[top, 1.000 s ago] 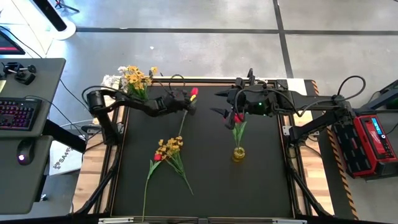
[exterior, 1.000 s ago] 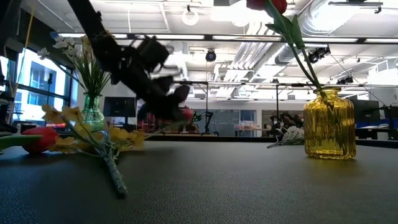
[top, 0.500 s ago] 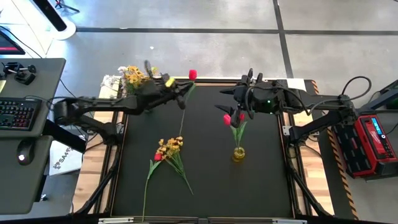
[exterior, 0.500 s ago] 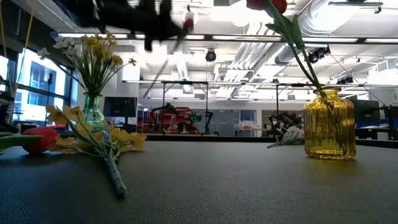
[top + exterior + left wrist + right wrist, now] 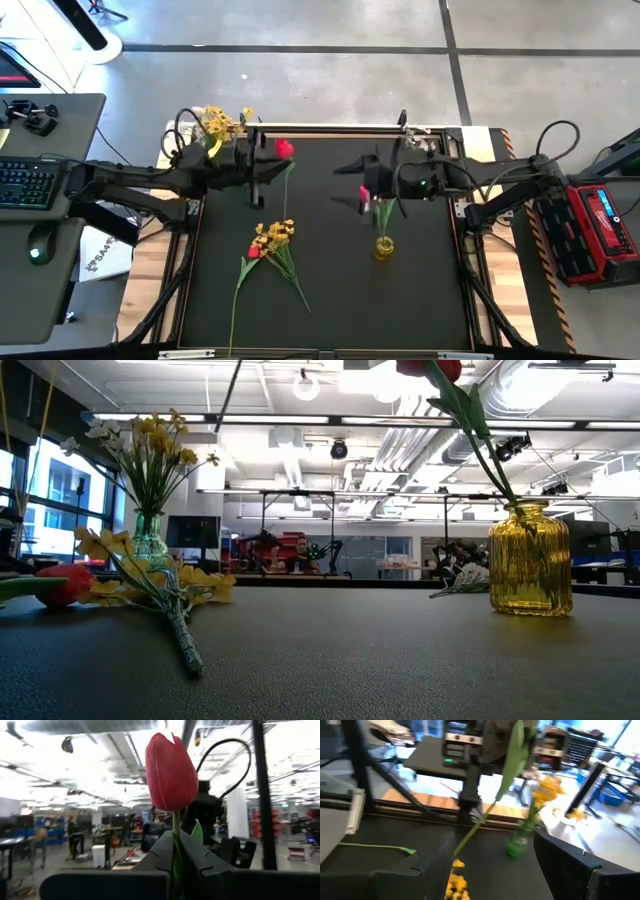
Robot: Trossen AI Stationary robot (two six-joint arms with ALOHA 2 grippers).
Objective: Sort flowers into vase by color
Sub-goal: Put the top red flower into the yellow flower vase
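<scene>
the black tabletop (image 5: 330, 290) carries a yellow vase (image 5: 384, 248) holding a tulip. left of the vase lies a loose bunch of flowers (image 5: 272, 240), yellow with one red. far left of the vase, at the rear edge, a green vase (image 5: 148, 545) holds yellow flowers. the left claw (image 5: 258, 170) is clamped on a red tulip (image 5: 284, 149), lifted. the right claw (image 5: 358, 184) hangs wide and empty just behind the yellow vase.
</scene>
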